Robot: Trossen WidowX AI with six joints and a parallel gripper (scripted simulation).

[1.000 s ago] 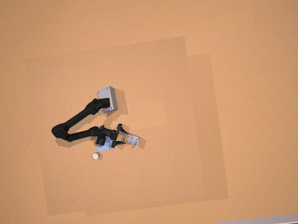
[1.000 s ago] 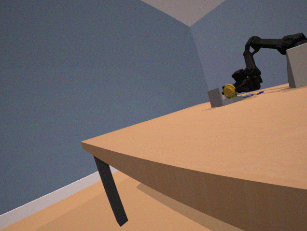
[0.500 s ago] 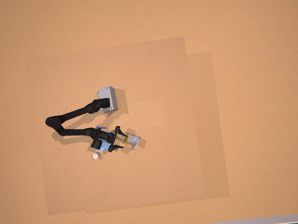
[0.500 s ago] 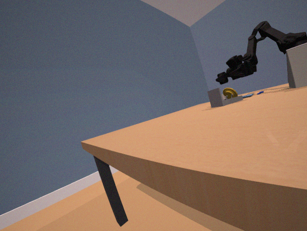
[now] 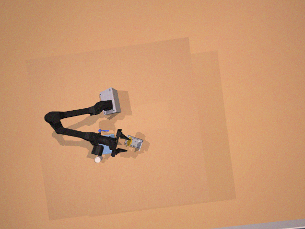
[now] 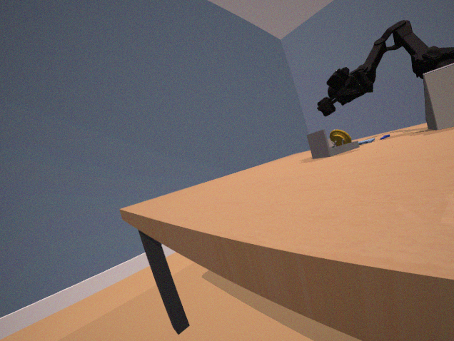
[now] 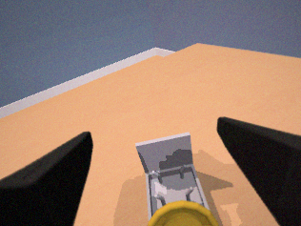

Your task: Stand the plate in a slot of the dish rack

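Observation:
The yellow plate [image 5: 129, 141] [image 6: 340, 136] [image 7: 183, 217] is on edge and leaning in the grey dish rack [image 5: 141, 144] [image 6: 318, 144] [image 7: 153, 151], at the end away from the rack's tall wall. Its lower edge is hidden, so I cannot tell exactly how it sits between the rails. My gripper [image 5: 128, 145] [image 6: 325, 106] [image 7: 155, 131] is open and empty. It is above the rack, clear of the plate, with its fingers spread wide. In the wrist view only the plate's upper part shows, at the bottom edge between the fingers.
A light-blue flat piece [image 5: 108, 149] [image 6: 367, 140] lies partly under the arm. A small blue spoon-like item [image 5: 104, 130] [image 6: 385, 137] lies beside it, toward the arm's base [image 5: 116, 102]. A white round object [image 5: 98, 159] stands on the other side, close to the wrist housing in the overhead view.

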